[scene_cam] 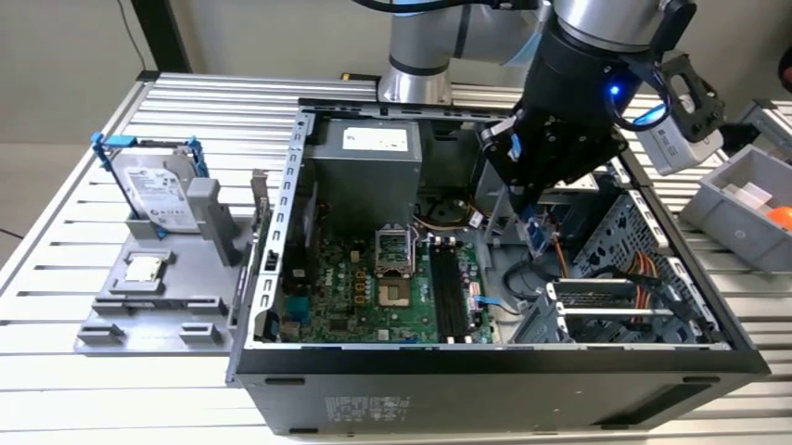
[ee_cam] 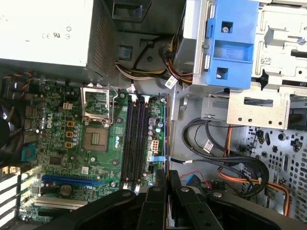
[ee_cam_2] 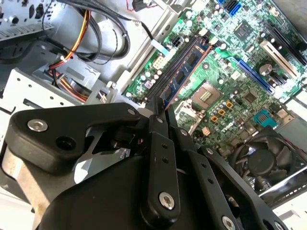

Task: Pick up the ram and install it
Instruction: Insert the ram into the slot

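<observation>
My gripper (scene_cam: 529, 215) hangs inside the open computer case (scene_cam: 495, 357), over its right half in the exterior view. It is shut on the ram (scene_cam: 537, 237), a thin blue-green stick that points down from the fingers. In the second wrist view the ram (ee_cam_2: 188, 68) reaches from the closed fingertips (ee_cam_2: 161, 111) toward the motherboard. In the first wrist view the ram (ee_cam: 165, 136) appears edge-on as a thin line just beside the black memory slots (ee_cam: 134, 139). These slots (scene_cam: 448, 295) lie on the green motherboard (scene_cam: 359, 297), below and to the exterior view's left of the stick.
A silver hard drive in a blue bracket (scene_cam: 155, 185) and a small square chip (scene_cam: 146, 269) sit on a grey holder at the exterior view's left. The power supply (scene_cam: 371, 158) fills the case's back left corner. Orange and black cables (scene_cam: 625, 278) and the drive cage lie right of the gripper. Grey bins (scene_cam: 743, 199) stand outside.
</observation>
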Available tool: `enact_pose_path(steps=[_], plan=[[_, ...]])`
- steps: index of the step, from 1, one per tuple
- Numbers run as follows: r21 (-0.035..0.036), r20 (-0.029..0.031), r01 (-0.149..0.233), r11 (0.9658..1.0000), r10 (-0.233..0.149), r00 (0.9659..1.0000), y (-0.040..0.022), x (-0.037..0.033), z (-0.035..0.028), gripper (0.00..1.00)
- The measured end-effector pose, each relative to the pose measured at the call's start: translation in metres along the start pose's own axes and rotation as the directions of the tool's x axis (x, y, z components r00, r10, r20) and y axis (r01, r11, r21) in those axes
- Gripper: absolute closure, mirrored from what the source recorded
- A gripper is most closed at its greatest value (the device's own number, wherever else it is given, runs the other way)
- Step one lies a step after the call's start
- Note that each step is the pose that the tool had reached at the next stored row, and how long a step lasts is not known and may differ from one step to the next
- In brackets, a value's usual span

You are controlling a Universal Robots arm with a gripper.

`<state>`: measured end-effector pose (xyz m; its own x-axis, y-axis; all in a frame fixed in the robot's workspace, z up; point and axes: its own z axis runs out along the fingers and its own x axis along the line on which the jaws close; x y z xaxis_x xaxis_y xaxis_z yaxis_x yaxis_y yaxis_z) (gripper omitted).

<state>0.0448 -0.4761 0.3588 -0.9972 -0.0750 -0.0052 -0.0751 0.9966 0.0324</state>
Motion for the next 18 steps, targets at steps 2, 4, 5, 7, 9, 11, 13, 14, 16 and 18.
enact_pose_path(steps=[2,4,5,7,9,11,13,14,16,18], plan=[[-0.0002,0.0,0.0,1.0,0.0,1.0,0.0,0.0,0.0001,1.0],[-0.0003,0.0001,0.0,1.0,0.0,1.0,0.0,0.0,0.0002,1.0],[-0.0002,0.0,0.0,1.0,0.0,1.0,0.0,0.0,0.0004,1.0],[-0.0005,0.0001,0.0,1.0,0.0,1.0,0.0,0.0001,0.001,1.0],[-0.0003,0.0001,0.0,1.0,0.0,1.0,0.0,0.0005,0.0016,1.0],[-0.0003,0.0001,0.0,1.0,0.0,1.0,0.0,0.0009,0.0024,1.0],[-0.0003,0.0,0.0,1.0,0.0,1.0,0.0,0.0014,0.0033,1.0],[-0.0002,0.0,0.0,1.0,0.0,1.0,0.0001,0.0015,0.0036,1.0],[-0.0002,0.0,0.0,1.0,0.0,1.0,0.0,0.0019,0.0044,1.0],[-0.0003,0.0001,0.0,1.0,0.0,1.0,0.0,0.0022,0.0052,1.0]])
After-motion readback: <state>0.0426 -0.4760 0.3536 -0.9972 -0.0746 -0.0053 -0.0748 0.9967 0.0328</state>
